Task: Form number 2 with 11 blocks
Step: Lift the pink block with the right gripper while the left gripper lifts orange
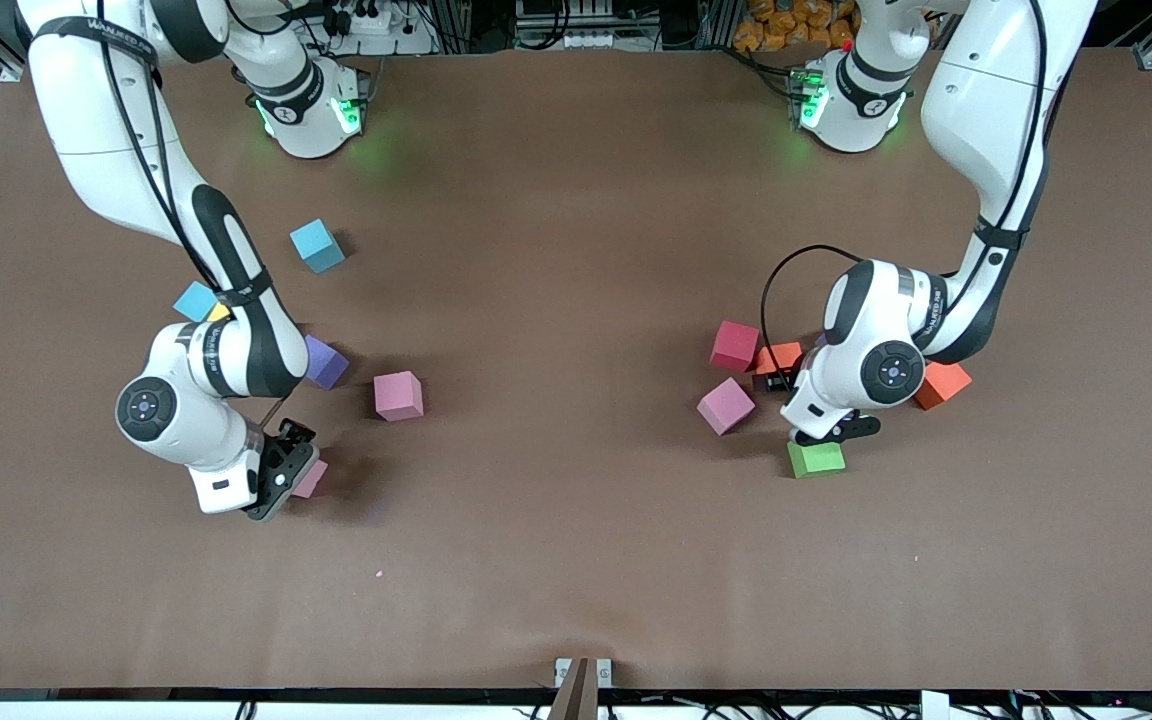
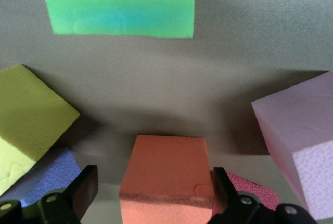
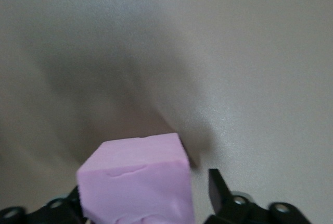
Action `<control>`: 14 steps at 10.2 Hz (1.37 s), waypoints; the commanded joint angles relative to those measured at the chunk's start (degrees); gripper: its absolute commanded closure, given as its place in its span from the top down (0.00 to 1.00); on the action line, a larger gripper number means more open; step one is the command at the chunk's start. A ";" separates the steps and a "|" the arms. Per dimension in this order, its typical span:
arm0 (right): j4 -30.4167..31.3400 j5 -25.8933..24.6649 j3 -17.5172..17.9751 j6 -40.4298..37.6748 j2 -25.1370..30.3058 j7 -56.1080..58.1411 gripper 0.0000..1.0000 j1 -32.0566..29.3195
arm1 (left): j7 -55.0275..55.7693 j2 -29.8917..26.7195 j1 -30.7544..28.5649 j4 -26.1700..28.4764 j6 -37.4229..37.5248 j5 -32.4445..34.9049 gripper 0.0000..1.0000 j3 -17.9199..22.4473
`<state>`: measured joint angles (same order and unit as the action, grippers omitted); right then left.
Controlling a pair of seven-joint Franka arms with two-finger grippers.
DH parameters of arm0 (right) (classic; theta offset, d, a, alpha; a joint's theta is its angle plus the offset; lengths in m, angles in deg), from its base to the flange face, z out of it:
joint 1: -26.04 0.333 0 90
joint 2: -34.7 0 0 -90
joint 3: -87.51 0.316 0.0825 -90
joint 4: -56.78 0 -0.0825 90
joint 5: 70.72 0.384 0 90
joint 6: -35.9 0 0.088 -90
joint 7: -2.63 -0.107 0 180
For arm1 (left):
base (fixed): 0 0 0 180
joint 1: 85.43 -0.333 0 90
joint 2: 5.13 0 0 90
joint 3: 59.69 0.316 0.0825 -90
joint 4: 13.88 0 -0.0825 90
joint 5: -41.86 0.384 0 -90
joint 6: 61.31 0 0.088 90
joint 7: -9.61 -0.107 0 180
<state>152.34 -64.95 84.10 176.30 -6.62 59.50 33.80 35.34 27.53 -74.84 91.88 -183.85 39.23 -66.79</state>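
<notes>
My left gripper (image 2: 151,187) is down on the table with its jaws open around an orange block (image 2: 166,174); one finger (image 2: 222,185) touches it and the other stands off. Around it lie a green block (image 1: 816,458), a pink block (image 1: 725,405), a red block (image 1: 735,345), a yellow block (image 2: 28,117) and a second orange block (image 1: 942,385). My right gripper (image 1: 294,468) is open around a pink block (image 3: 138,182) on the table, with a gap at one finger (image 3: 217,186). Another pink block (image 1: 398,395) and a purple block (image 1: 324,362) lie beside that arm.
Two light-blue cubes (image 1: 317,245) (image 1: 196,300) lie toward the right arm's end, farther from the front camera than its gripper. A yellow sliver (image 1: 220,312) shows by the arm. A purple-blue block (image 2: 47,174) sits by the left gripper's finger.
</notes>
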 commanded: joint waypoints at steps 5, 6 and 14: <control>-0.81 1.09 -0.20 -0.57 0.54 0.96 0.35 0.24 | -0.16 -1.19 0.05 -0.81 1.33 -1.06 0.46 0.25; -1.16 1.09 -0.20 -1.79 1.15 0.96 0.35 0.32 | -0.33 -2.50 -0.39 -1.51 3.60 -0.62 0.46 0.25; -2.22 1.09 -0.28 -18.58 8.00 2.01 0.40 -1.78 | 4.82 -10.25 2.75 -8.81 20.67 -0.35 0.50 -5.11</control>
<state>148.82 -64.94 83.66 159.68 -0.76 59.75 33.14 36.94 17.99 -74.07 82.22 -163.67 39.23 -71.01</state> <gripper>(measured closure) 0.374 0.467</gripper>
